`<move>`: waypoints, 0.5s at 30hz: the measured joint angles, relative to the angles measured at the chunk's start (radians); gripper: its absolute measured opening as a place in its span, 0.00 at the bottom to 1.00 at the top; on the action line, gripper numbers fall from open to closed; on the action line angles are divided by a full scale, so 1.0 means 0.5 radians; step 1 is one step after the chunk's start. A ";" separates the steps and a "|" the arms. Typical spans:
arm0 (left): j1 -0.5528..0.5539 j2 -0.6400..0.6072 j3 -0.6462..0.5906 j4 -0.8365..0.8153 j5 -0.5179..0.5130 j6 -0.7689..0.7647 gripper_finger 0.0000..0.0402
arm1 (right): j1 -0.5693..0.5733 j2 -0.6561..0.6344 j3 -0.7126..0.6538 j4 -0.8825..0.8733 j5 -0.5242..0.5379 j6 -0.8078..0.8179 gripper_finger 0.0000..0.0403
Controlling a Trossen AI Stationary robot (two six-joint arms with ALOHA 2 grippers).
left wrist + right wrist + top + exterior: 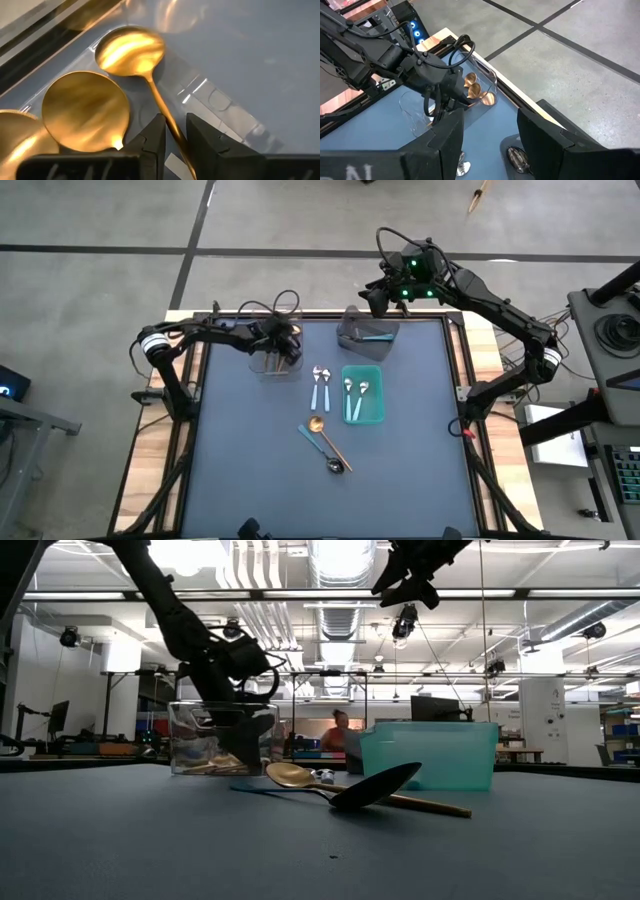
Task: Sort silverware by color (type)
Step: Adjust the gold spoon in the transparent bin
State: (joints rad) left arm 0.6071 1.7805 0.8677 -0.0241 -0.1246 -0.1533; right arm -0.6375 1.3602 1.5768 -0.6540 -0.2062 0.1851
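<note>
My left gripper (175,135) (285,345) reaches down into the clear bin (262,365) (190,735) and is closing on a gold spoon (130,50). Two more gold spoons (85,110) lie in that bin. My right gripper (490,130) (372,298) hangs open, high above the grey bin (352,332), which holds a teal-handled spoon (378,335). Two light-blue-handled spoons (357,392) lie in the teal bin (362,418). Two more (320,385) lie on the mat. A gold spoon (330,438) (300,775) and a dark teal-handled spoon (322,445) (375,785) lie crossed nearer me. My left gripper has the gold spoon's thin handle (167,115) between its two closing fingers, a little way back from the bowl. The fingers come from above, pointing down into the clear bin, and lie across the handle. The spoon's bowl (130,50) sits low, at the bin's floor.
The three bins stand in the table's far half: clear left, grey at the far edge, teal in the middle (430,755). The mat's near half is open apart from the crossed spoons. A person (338,730) sits in the room behind the table.
</note>
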 joint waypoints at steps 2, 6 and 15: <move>0.000 0.001 0.012 -0.016 -0.004 -0.037 0.12 | 0.000 0.000 -0.001 0.000 0.000 -0.002 0.44; 0.000 0.001 0.014 -0.015 -0.011 -0.056 0.10 | 0.000 0.000 -0.001 0.000 0.000 -0.007 0.44; 0.000 0.001 0.014 -0.020 -0.012 -0.062 0.07 | 0.000 0.000 -0.001 0.001 -0.001 -0.010 0.44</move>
State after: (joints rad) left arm 0.6071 1.7809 0.8745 -0.0341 -0.1307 -0.1841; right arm -0.6376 1.3602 1.5764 -0.6537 -0.2066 0.1799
